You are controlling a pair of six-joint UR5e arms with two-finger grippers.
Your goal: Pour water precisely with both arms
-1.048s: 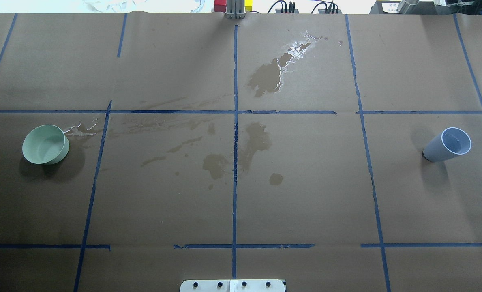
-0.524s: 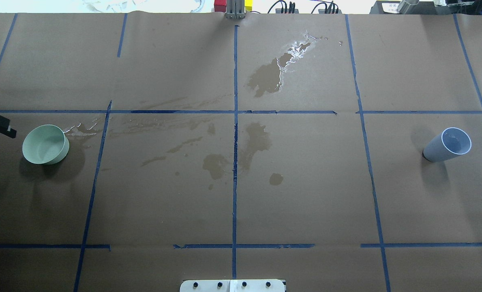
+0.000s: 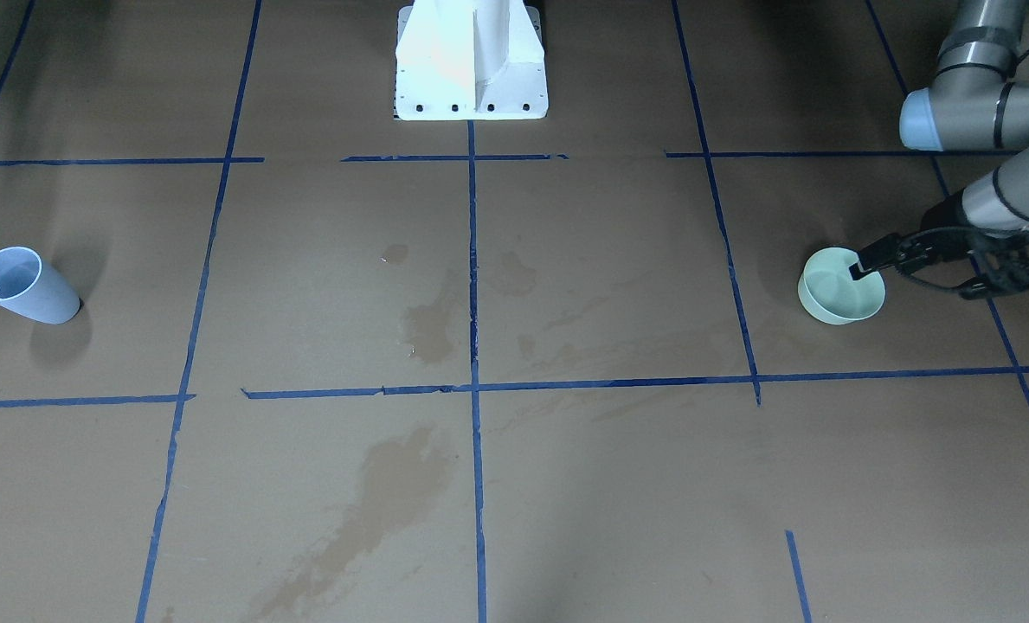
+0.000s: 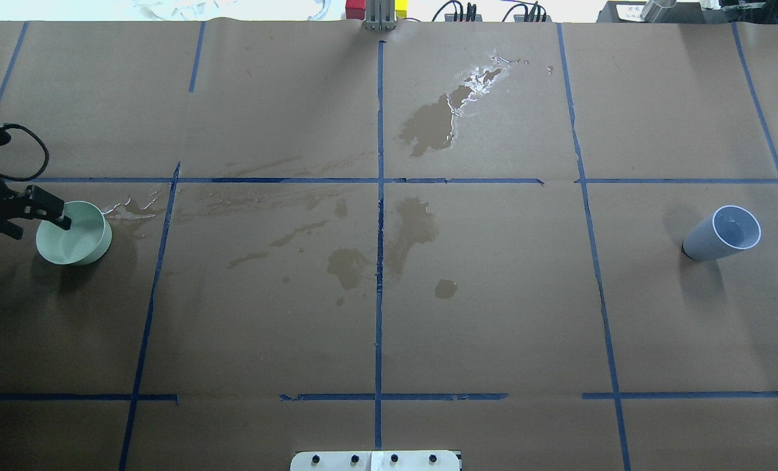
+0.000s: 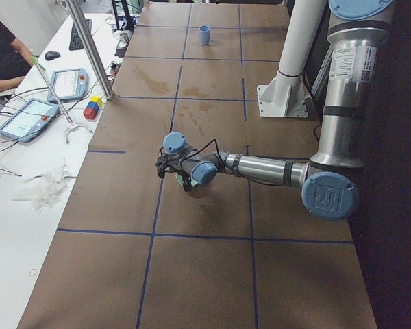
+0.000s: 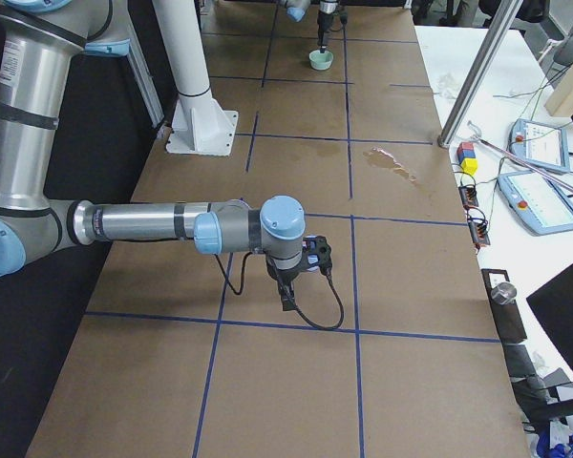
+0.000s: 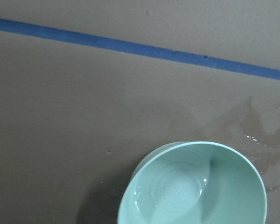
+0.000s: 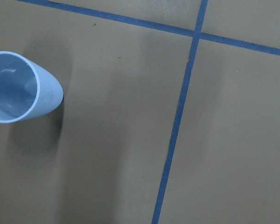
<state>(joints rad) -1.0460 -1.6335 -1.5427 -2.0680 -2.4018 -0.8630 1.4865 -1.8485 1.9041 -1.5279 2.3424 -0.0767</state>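
A pale green bowl [image 4: 78,237] stands at the table's left, with a few clear water drops on its floor in the left wrist view [image 7: 177,191]. My left gripper [image 4: 35,227] is open. One finger [image 3: 877,258] reaches over the bowl [image 3: 839,294] and the other stays outside its rim. A light blue cup [image 4: 722,234] stands at the far right, with a faint shimmer inside [image 8: 9,70]. My right gripper [image 6: 296,277] shows only in the exterior right view, hanging near the cup. I cannot tell whether it is open or shut.
Dark damp stains [image 4: 428,124] and smears mark the brown board around the centre. Blue tape lines [image 4: 380,261] form a grid. The white pedestal base [image 3: 471,61] stands at the robot's edge. Tablets and a metal post [image 5: 89,51] stand on the operators' side.
My left gripper has come in from the table's left edge and moved right until one finger is over the green bowl. The bowl and the cup have not moved.
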